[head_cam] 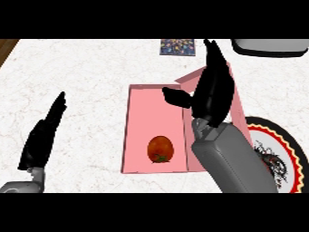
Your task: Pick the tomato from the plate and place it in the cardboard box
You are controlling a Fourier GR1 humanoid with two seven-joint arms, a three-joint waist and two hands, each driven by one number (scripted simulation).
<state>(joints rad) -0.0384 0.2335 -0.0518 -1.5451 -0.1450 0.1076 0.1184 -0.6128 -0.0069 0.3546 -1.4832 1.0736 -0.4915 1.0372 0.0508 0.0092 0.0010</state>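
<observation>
You have the tomato (160,148) lying on the floor of the pink box (153,108), toward the box's near end, and nothing touches it. Your right robot hand (212,95) hangs over the box's right wall and far right corner. It is open, with fingers straight and pointing away from you and the thumb spread left over the box's inside. It holds nothing and is well apart from the tomato. Its grey forearm crosses the box's near right corner and covers the left part of the plate (287,154), which sits just right of the box and has a red, yellow and black rim. Your left robot hand (44,136) shows left of the box, apart from it, open with straight fingers, resting above the white marbled counter (83,72). Beyond the box's far end lies a small multicoloured square (176,46), and right of that is a white object (274,46) cut off by the view's edge.
</observation>
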